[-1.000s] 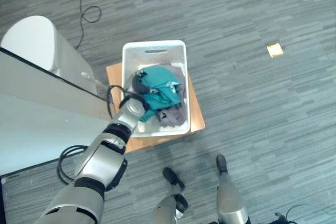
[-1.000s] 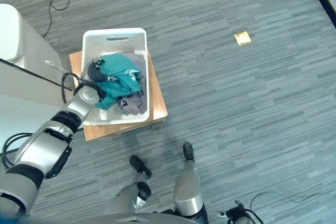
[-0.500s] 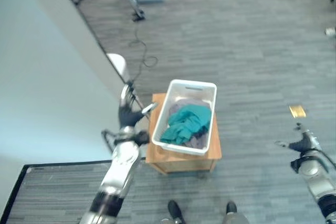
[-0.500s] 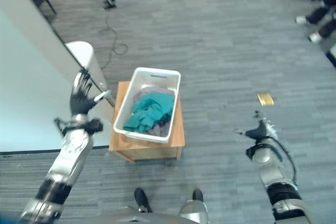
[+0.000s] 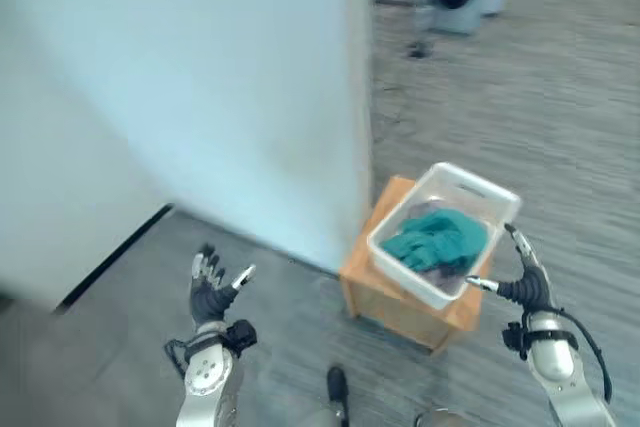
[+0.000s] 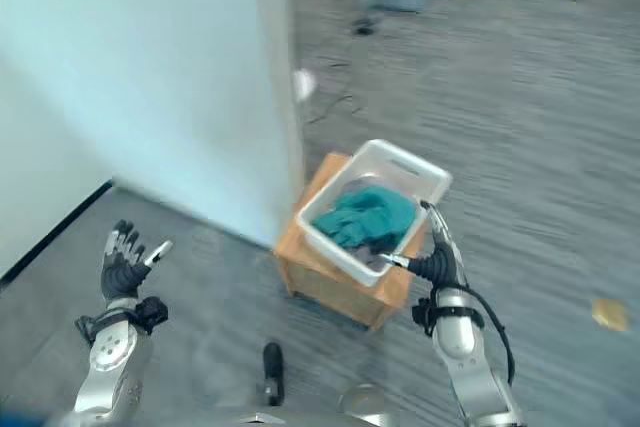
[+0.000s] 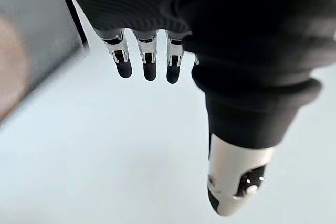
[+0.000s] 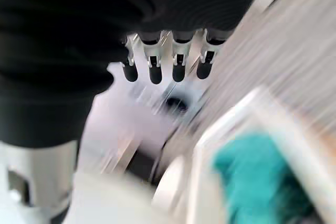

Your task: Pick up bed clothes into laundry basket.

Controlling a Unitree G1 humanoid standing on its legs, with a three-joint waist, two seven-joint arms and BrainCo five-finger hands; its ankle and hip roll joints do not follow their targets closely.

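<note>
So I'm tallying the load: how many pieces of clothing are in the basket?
2 visible: a teal garment on top and a grey one under it in the white basket; more may be hidden beneath.

The light is bright and even. The pale wall looks washed out, and the laundry basket and floor are smeared by motion blur.

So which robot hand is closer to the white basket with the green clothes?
The right hand. It is beside the white plastic laundry basket, fingers open. The left hand is far off over the grey floor, also open.
</note>
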